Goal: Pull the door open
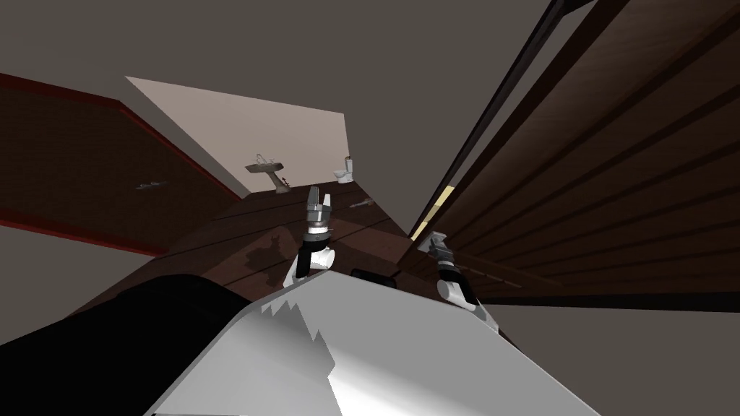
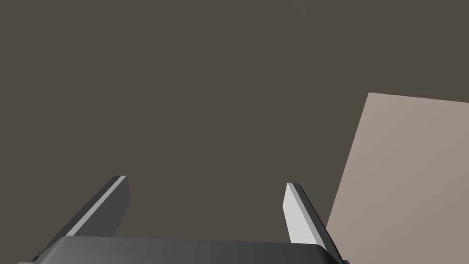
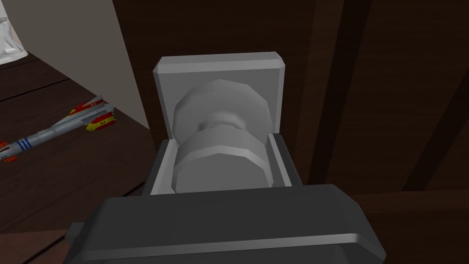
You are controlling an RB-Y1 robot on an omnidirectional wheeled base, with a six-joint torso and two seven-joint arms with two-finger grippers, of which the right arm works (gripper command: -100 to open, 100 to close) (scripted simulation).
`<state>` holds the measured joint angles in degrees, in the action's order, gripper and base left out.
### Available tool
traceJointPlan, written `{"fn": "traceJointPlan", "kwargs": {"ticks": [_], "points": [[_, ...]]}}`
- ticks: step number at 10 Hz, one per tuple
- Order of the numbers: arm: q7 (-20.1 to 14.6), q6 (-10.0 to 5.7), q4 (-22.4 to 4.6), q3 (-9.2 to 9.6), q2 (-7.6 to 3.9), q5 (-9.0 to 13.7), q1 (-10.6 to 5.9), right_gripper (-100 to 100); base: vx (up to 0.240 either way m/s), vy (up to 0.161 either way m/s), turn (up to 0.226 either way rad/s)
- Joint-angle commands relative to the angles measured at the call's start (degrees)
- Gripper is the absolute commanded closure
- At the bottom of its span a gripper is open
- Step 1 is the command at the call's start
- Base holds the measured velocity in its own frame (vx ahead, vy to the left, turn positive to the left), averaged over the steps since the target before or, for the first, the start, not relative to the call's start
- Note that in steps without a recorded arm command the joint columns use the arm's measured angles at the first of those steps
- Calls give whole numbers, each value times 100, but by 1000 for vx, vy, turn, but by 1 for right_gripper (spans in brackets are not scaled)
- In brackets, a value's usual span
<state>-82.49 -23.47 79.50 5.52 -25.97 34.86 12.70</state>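
Head view: dark brown plank floor [image 1: 217, 238], grey walls [image 1: 376, 50], and a paler beige wall [image 1: 253, 130] at the far end. Against that far wall stand a sink [image 1: 264, 167] and a toilet [image 1: 345, 170], both too small to see into. On the left side is a dark panel edged in red [image 1: 72, 166]. On my right is the door [image 1: 614, 180], dark brown with long grooves along it and a thin pale strip at its near edge. At that edge sits the right gripper [image 1: 436, 240]. In the right wrist view, the grey knob [image 3: 220, 167] is mounted on a square grey backplate [image 3: 220, 62] on the door. The right gripper is clamped on the knob, one finger pressed flat against each side of its front disc. Past the door's edge a toy rocket [image 3: 59, 128], grey with red and yellow fins, lies flat on the floor, apart from the door. Ahead of me the left gripper [image 1: 319, 193] points up, well apart from the door, with its fingers spread wide and gripping nothing.
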Motion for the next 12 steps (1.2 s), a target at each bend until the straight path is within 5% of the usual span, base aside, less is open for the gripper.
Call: {"fn": "traceJointPlan", "kwargs": {"ticks": [1,2,12], "points": [[-109,-68,80,78,-106,-12,61,100,-206,-41,88],[-64,-34,42,45,-71,-5,42,100,-97,-21,25],[-659,-474,242,529,-699,-119,388,100,-188,-62,112]]}}
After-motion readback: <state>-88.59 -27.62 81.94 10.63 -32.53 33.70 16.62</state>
